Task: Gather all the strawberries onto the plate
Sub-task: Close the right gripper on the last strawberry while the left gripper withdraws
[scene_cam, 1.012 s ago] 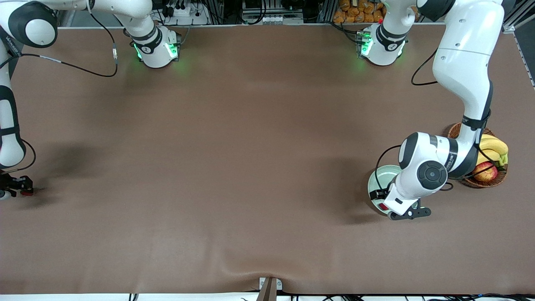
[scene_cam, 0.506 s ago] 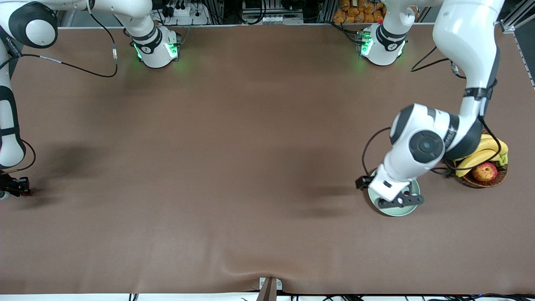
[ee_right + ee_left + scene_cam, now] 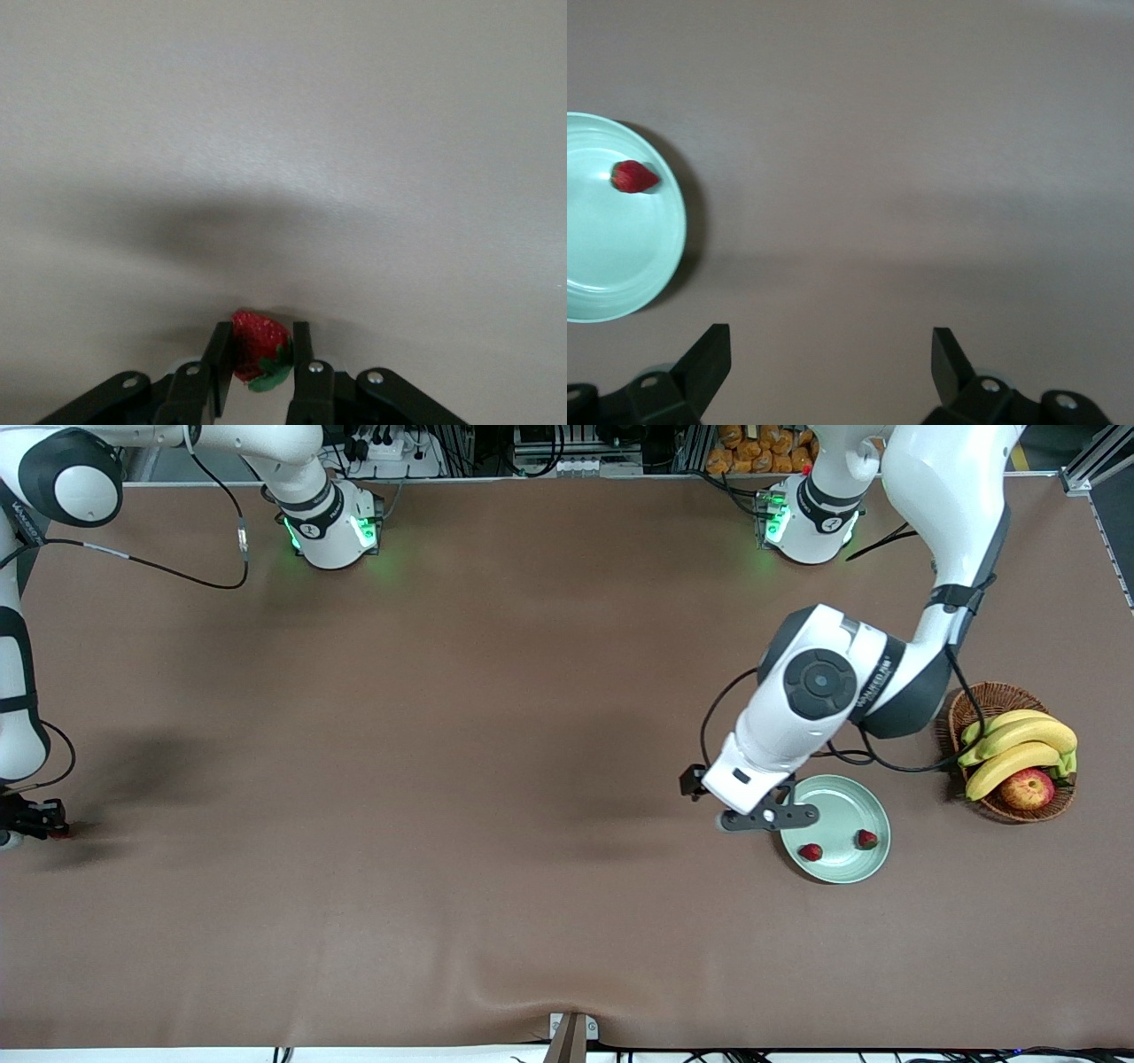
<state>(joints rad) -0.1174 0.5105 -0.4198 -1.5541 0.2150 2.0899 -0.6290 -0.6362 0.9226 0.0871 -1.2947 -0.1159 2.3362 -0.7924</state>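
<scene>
plate: the pale mint-green plate sits on the brown table toward the left arm's end, just beside the wicker basket, not touching it as far as I can see. It also shows at the edge of the left wrist view.
strawberries in plate: two of them, one near the rim closest to the front camera, the other a bit apart from it, more toward the basket. Left wrist view only catches one.
third strawberry: way off at the right arm's end of the table, pinched in the right gripper; the red berry and its green cap poke out between the fingers.
right gripper: low at the table, jaws clamped on that strawberry.
left gripper: over the plate's edge, jaws wide apart, nothing in them. The arm's wrist hangs above the table next to the plate.
basket stuff: bananas and a red-yellow apple piled in it.
in the way: nothing sits on the long stretch of table between the right gripper and the plate, only arm shadows.
</scene>
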